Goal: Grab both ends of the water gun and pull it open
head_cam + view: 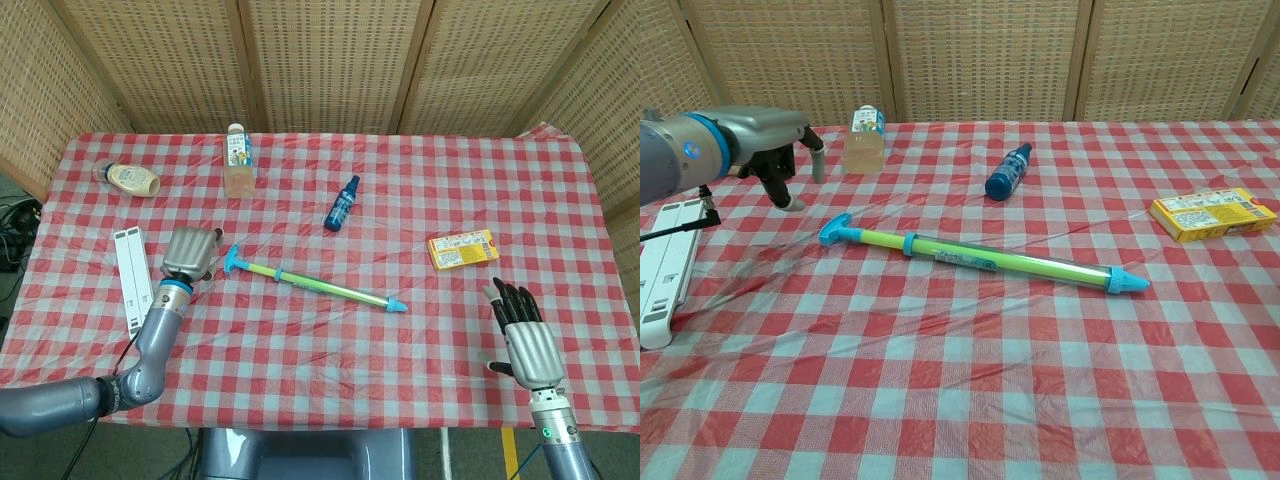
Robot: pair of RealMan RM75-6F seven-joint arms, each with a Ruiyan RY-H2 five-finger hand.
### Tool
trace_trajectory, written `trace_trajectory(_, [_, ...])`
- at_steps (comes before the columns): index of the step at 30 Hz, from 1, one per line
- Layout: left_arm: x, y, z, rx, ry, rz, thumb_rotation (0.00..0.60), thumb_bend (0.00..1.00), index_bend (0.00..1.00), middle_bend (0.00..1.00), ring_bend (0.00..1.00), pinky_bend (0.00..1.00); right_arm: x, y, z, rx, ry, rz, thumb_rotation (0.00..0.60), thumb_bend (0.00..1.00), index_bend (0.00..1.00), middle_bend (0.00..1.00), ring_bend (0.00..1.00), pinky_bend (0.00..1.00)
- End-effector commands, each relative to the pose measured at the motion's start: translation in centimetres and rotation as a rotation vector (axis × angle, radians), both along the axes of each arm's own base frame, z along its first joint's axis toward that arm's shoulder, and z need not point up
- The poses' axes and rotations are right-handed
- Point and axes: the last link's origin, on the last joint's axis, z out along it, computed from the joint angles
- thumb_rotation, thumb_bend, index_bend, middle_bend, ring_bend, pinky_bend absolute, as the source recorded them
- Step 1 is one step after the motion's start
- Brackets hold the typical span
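Your head view looks steeply down from above the table's near edge, taking in the whole checkered tablecloth back to the wicker screen. Your chest view sits low and closer, looking down at the table at a slant, with that screen only at the top. Both share the water gun and left hand; the near edge probably escapes the chest camera
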Motion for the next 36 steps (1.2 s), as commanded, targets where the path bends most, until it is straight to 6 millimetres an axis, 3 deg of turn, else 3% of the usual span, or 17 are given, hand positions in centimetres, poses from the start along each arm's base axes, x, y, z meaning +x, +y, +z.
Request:
trace_trajectory(1, [0.9,0.6,-1.7,-0.035,0.013,-0.006,0.6,0.31,0.4,0.92,0.83,0.72,-0.1,-0.1,0.0,-0.001,-0.006,-0.004,0.6,0.15,0.0,0.0,0.0,0.0])
trace_trajectory(19, [2.0,2.1,-5.5,-0.104,0.062,-0.028,0.6,0.31,0.42,0.92,0.83,0.72,-0.6,-0.4,0.2,-0.007,-0.025,-0.021,0.6,0.15,0.0,0.0,0.0,0.0])
trace_trajectory(36, [1.7,2.7,-7.6,-0.129,0.085,-0.02,0.6,0.31,0.44,0.92,0.83,0.72,-0.7,-0.5,0.4,-0.009,-0.038,-0.029,0.6,0.15,0.0,0.0,0.0,0.0])
